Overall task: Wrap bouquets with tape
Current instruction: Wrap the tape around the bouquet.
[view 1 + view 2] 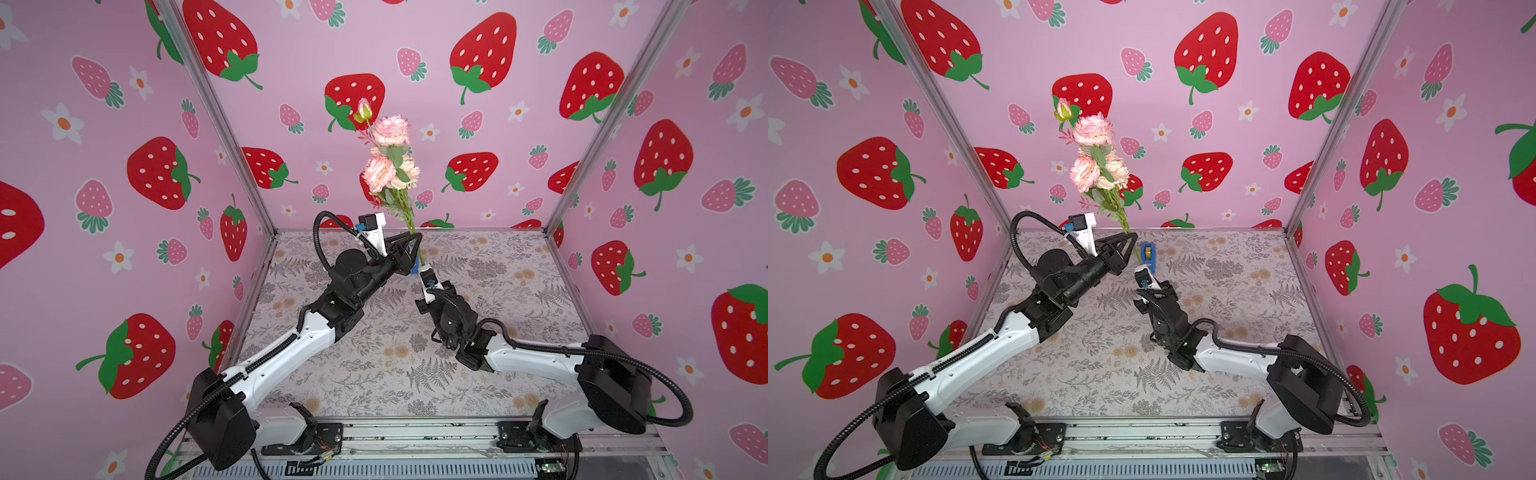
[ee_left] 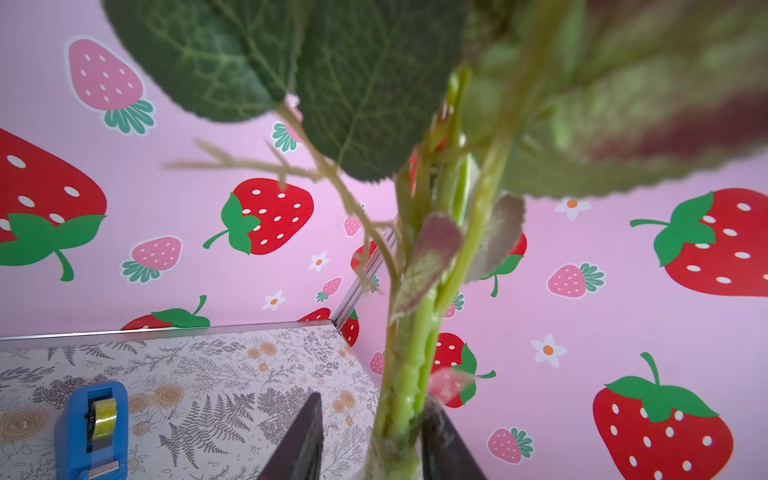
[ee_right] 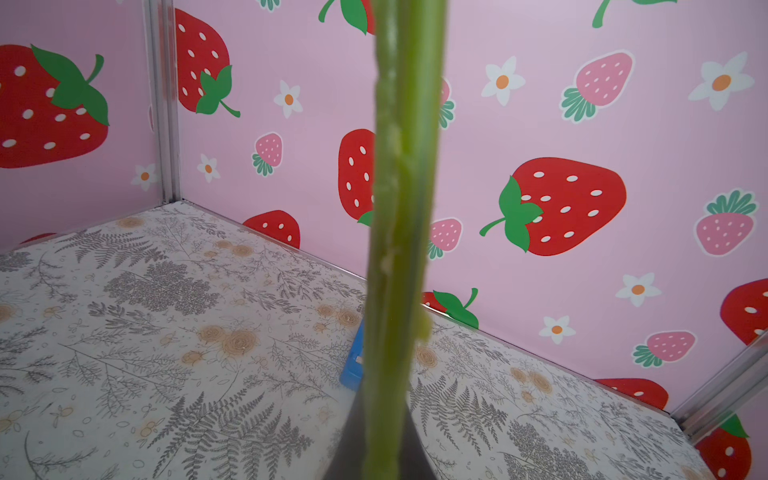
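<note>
tops: looking down from front, both covering pink strawberry-print cell (image 1: 291, 54) | left wrist: sitting tight on thin green artificial flower stems (image 2: 409, 374) | right wrist: sharing those stems, equally close

Left arm (image 1: 291, 353) and right arm (image 1: 528, 357) reach inward, left jaws parted, right jaws clamped.

No lettering, brand, number or sign can be read on the tape (image 2: 103, 417) or anywhere else.
</note>
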Robot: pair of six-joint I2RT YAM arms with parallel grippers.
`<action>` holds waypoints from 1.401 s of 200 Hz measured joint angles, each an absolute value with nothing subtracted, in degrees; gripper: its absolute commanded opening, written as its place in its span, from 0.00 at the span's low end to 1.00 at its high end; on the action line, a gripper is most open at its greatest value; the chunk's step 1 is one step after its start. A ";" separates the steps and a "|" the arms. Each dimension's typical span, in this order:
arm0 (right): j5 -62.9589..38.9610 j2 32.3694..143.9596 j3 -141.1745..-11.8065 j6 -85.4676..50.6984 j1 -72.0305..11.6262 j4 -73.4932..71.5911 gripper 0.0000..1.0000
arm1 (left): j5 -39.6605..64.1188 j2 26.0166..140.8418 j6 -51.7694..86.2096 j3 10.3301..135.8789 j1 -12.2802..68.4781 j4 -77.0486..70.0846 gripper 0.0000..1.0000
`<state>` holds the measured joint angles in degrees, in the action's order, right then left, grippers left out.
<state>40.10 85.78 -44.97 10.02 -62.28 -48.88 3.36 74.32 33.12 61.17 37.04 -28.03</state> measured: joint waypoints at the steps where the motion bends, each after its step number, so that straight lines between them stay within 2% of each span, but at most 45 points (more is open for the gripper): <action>1: 40.18 85.82 -44.97 10.11 -62.30 -48.90 0.00 | 3.29 74.32 33.17 61.17 37.04 -28.05 0.40; 38: 43.81 87.81 -47.03 12.16 -63.00 -49.58 0.00 | 1.50 74.32 34.63 61.17 37.04 -28.91 0.40; 61: 45.87 88.88 -47.66 13.06 -63.13 -50.22 0.00 | 1.34 74.46 35.42 61.28 37.04 -28.86 0.37; 95: 51.05 92.36 -48.69 17.74 -64.40 -53.80 0.00 | -0.69 75.37 36.07 61.56 37.04 -28.67 0.24; 106: 52.51 93.36 -48.88 19.05 -64.75 -54.68 0.00 | -2.13 75.42 36.23 61.56 37.04 -28.51 0.15; 118: 53.82 94.30 -49.56 19.92 -64.99 -55.77 0.00 | -3.84 75.42 35.64 61.52 37.04 -28.29 0.00; 146: 55.70 94.67 -50.48 21.80 -65.06 -56.53 0.00 | -5.37 75.44 35.75 61.43 36.93 -28.69 0.00; 158: 55.79 94.65 -50.50 21.96 -65.14 -56.53 0.13 | -5.23 75.44 35.55 61.43 36.93 -28.93 0.00; 172: 55.48 94.37 -50.50 21.23 -65.17 -56.01 0.36 | -4.25 75.46 35.11 61.43 36.80 -29.30 0.00; 184: 54.37 93.36 -50.50 19.27 -65.19 -54.22 0.50 | -2.24 75.48 34.68 61.43 36.21 -29.74 0.00; 193: 52.73 91.83 -50.50 18.11 -65.30 -51.90 0.67 | 0.45 75.48 34.44 61.43 35.46 -30.13 0.00; 212: 46.68 86.76 -50.11 13.76 -65.36 -47.07 0.83 | 8.84 75.48 33.45 61.47 32.95 -31.55 0.00; 241: 29.50 76.20 -47.16 5.72 -63.37 -42.22 0.90 | 23.35 75.48 30.04 63.64 30.09 -31.18 0.00; 280: 2.15 71.02 -44.16 -6.74 -55.02 -42.85 0.89 | 40.51 74.32 25.28 67.35 30.44 -31.00 0.00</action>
